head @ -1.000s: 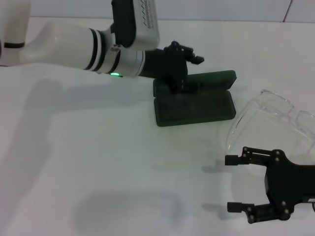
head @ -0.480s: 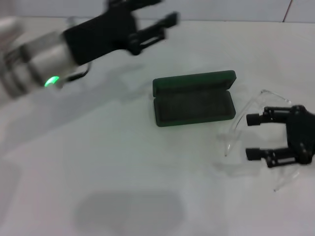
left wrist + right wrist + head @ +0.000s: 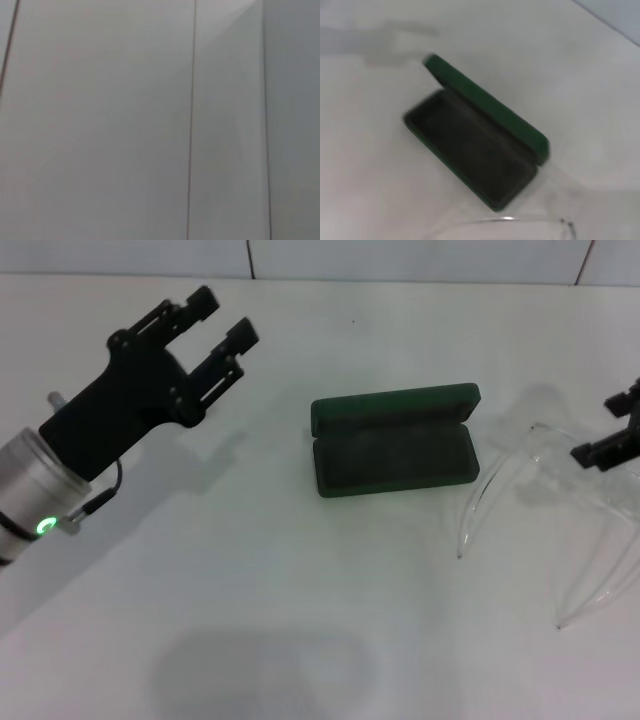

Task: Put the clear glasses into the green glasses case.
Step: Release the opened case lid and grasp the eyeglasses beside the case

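Head view shows one green glasses case (image 3: 395,443), one pair of clear glasses (image 3: 545,505) and two grippers on a white table (image 3: 250,580). The case lies with its lid swung up and back, the dark lining of its tray exposed; the right wrist view shows the same case (image 3: 475,152) open and holding nothing. The left gripper (image 3: 215,325) hangs over the table well to the left of the case, its two black fingers spread apart and gripping nothing, with a wide stretch of bare table between it and the case's left end. The right gripper (image 3: 618,430) enters at the right edge of the frame, over the far part of the clear glasses; most of it is cut off, but its fingers are parted, and it may be touching the lens, though that is unclear. The glasses rest on the table just right of the case, between it and the right gripper, their two thin arms pointing toward the near edge, the left arm close beside the case's right end. Left wrist view shows only a pale panelled wall (image 3: 100,120).
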